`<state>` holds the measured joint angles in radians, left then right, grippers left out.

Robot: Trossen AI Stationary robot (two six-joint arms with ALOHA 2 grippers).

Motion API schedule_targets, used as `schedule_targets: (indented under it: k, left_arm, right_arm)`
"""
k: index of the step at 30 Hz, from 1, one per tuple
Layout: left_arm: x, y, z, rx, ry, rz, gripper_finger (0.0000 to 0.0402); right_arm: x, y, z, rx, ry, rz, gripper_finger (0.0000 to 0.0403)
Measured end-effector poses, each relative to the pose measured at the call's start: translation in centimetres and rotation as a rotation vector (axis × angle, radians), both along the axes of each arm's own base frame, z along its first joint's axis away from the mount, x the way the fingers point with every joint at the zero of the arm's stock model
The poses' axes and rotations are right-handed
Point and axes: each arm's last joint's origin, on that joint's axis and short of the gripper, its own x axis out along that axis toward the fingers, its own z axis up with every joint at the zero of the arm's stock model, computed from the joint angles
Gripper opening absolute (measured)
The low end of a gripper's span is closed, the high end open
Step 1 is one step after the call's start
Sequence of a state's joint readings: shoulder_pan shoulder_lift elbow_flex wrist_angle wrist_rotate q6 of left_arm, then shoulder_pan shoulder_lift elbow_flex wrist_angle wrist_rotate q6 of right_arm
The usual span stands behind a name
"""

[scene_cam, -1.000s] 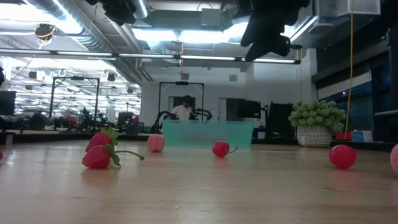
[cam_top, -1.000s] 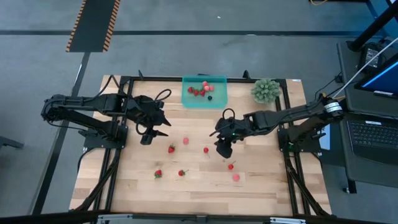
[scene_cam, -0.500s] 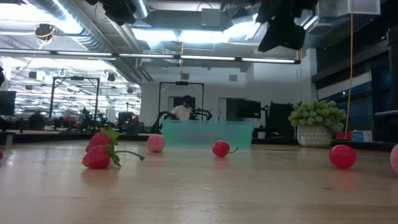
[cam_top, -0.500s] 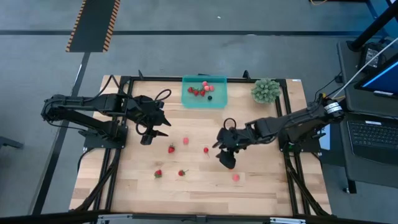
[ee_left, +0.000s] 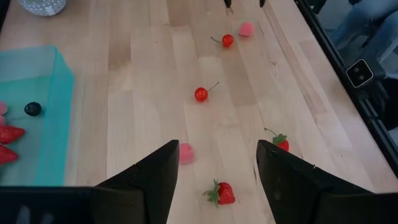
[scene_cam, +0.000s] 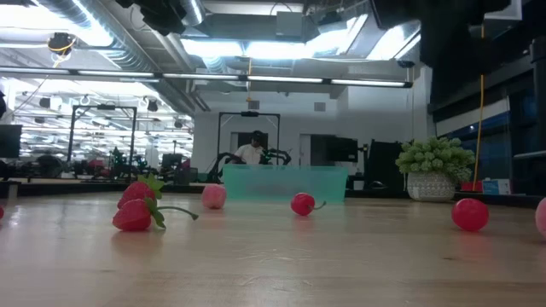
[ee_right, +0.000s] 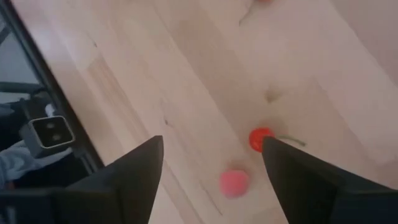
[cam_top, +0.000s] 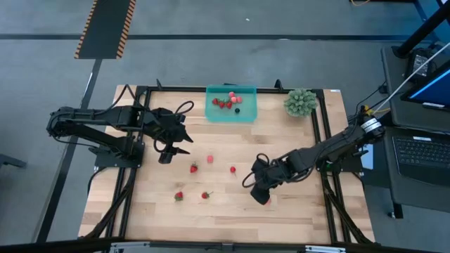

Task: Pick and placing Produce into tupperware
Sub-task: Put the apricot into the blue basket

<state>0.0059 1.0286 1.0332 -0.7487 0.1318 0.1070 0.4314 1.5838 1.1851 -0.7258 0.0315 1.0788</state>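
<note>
The teal tupperware stands at the table's far middle with several red and pink pieces of produce and a dark berry in it. Loose produce lies on the wood: a strawberry, a pink piece, a cherry and two strawberries nearer the front. My right gripper hovers open, pointing steeply down over a stemmed red cherry and a pink piece. My left gripper waits open, raised at the left, above a strawberry.
A spiky green plant ball in a pot stands at the far right corner. Black frame rails run along the table's left and right sides. Bare wood lies along the near edge. A person shows in the room far behind.
My right gripper has swung toward the table's near edge and sunk a little, rolling its wrist as it went; it now stands over the cherry and pink piece at the front right. The produce has stayed put.
</note>
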Motion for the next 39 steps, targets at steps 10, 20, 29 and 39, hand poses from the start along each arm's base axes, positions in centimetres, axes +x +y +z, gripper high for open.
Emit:
schedule_targets:
  k: [10, 20, 29, 39]
  left_arm:
    - [0.0, 0.0, 0.0, 0.0, -0.002, 0.0, 0.0208]
    - [0.0, 0.0, 0.0, 0.001, -0.003, -0.001, 0.0208]
    - [0.0, 0.0, 0.0, 0.016, -0.005, -0.014, 0.0208]
    - [0.0, 0.0, 0.0, 0.025, -0.009, -0.023, 0.0208]
  right_arm:
    - [0.1, 0.2, -3.5, -0.023, 0.224, -0.209, 0.027]
    - [0.9, 0.8, -6.1, 0.01, 0.318, -0.246, 0.027]
    - [0.2, 2.5, -6.2, 0.096, 0.386, -0.296, 0.027]
    - [0.0, 4.4, -7.9, 0.117, 0.414, -0.341, 0.027]
